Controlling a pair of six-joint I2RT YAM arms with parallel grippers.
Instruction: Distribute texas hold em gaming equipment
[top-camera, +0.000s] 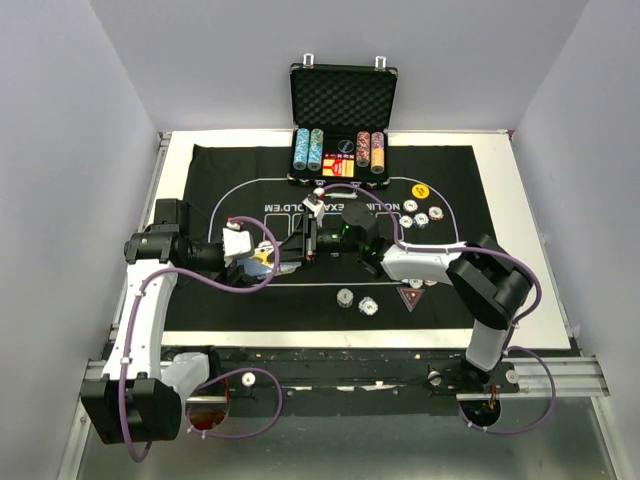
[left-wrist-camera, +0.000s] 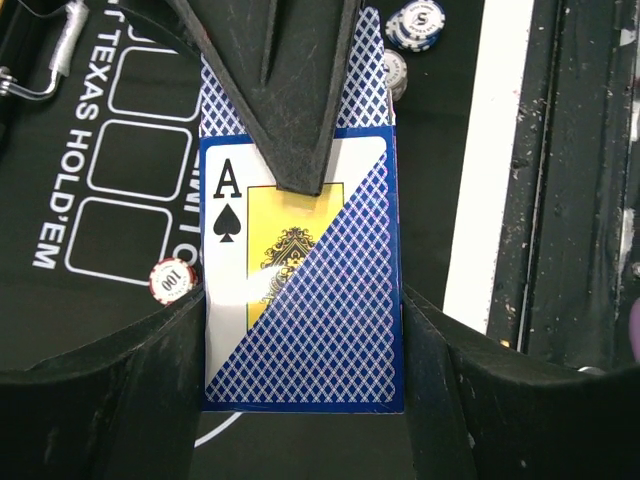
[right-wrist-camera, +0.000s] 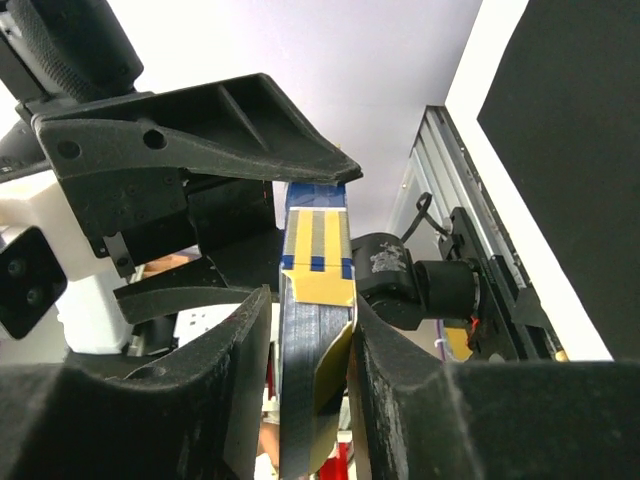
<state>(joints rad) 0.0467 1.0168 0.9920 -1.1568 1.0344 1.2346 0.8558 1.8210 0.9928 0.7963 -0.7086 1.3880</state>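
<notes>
- Closest to the lens, the left claw has its fingers pressed against both long edges of the pack of blue-backed playing cards, pinching it in the air above the black mat.
- Opposite, the right claw brackets the same pack across its faces. I see no gap, yet I cannot tell whether it is squeezing or merely touching.
- I read this as a hand-over. I'd want one claw firm before the other lets go, and I'd draw them apart in a straight line without twisting, since yellow tape shows at the pack's end.
- Below the pack, a red-edged chip lies on the mat beside the printed boxes, so a drop could land on it.
- Farther out, two chips and the red triangular marker sit toward the near edge. More chips and a yellow button lie to the right.
- An open case stands at the far edge of the white surface, and plain pale walls close in on three sides.
</notes>
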